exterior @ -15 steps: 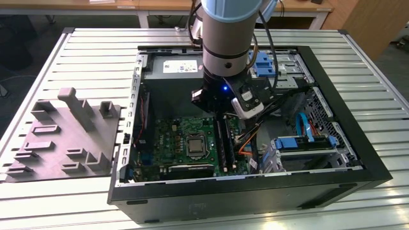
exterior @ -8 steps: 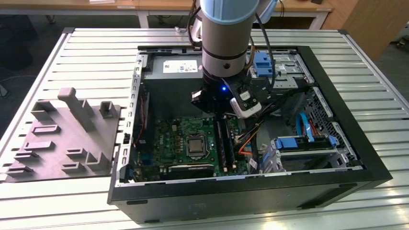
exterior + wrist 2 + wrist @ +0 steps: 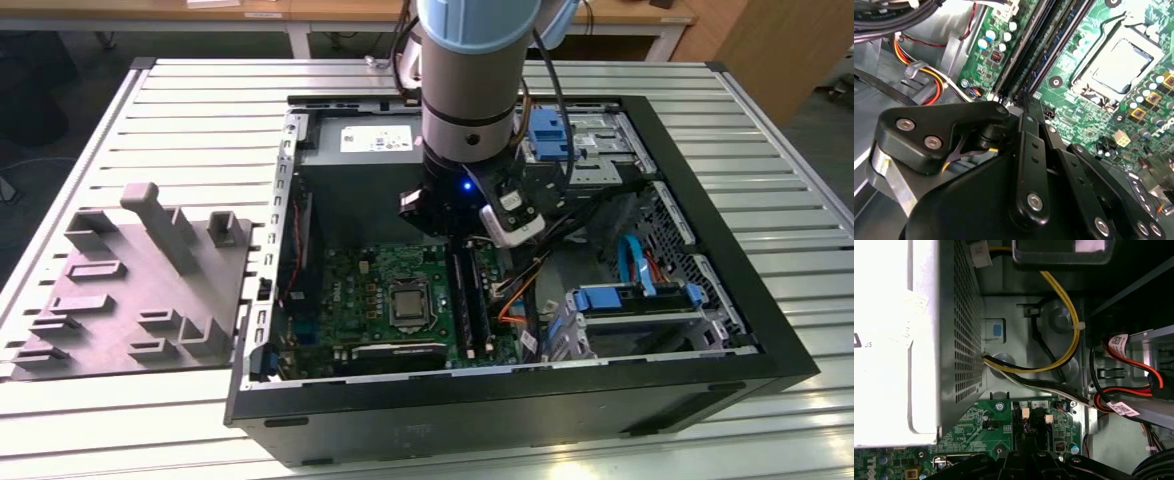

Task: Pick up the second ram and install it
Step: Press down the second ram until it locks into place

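Pincer (image 3: 1021,102) lowered inside open computer case (image 3: 747,330) on slatted bench (image 3: 160,100), tips down at end of black slot rails (image 3: 463,295) on green motherboard (image 3: 354,290), beside processor socket (image 3: 1121,62). Fingers drawn close together in second wrist view; anything held between them cannot be told. Second ram not discernible. Beyond, grey power supply (image 3: 939,330) and yellow cables (image 3: 1066,305). Grey moulded tray (image 3: 127,285) toward the exterior view's left.

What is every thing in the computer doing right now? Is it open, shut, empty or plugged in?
Computer case: lying flat, side open.
Chip socket: lid closed, nothing mounted on top.
Memory slots: the hand is down at their end.
Grey tray: empty, beside the case.
Yellow cables: tied together.
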### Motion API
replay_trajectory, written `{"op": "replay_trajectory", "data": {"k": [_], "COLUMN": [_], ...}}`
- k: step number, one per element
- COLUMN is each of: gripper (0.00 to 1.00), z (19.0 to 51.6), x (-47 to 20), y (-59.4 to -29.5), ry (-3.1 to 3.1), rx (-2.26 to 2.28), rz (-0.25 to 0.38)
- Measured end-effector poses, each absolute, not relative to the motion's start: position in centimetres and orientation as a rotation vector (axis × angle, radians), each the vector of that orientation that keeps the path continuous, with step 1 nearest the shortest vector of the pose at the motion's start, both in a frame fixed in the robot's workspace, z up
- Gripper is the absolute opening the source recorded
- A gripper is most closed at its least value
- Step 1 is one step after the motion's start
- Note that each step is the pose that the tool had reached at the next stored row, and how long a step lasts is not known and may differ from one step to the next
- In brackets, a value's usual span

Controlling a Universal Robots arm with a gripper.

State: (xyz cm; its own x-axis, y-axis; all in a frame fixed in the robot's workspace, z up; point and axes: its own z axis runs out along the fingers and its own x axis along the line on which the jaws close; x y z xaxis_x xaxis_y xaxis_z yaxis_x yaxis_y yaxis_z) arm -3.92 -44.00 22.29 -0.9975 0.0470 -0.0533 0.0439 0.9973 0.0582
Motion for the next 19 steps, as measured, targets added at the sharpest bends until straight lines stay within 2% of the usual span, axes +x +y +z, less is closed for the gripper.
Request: {"op": "replay_trajectory", "data": {"k": [19], "gripper": [0.10], "z": [21.78], "x": [-3.92], "y": [-43.98], "ry": [3.085], "rx": [0.070], "rz": [0.089]}}
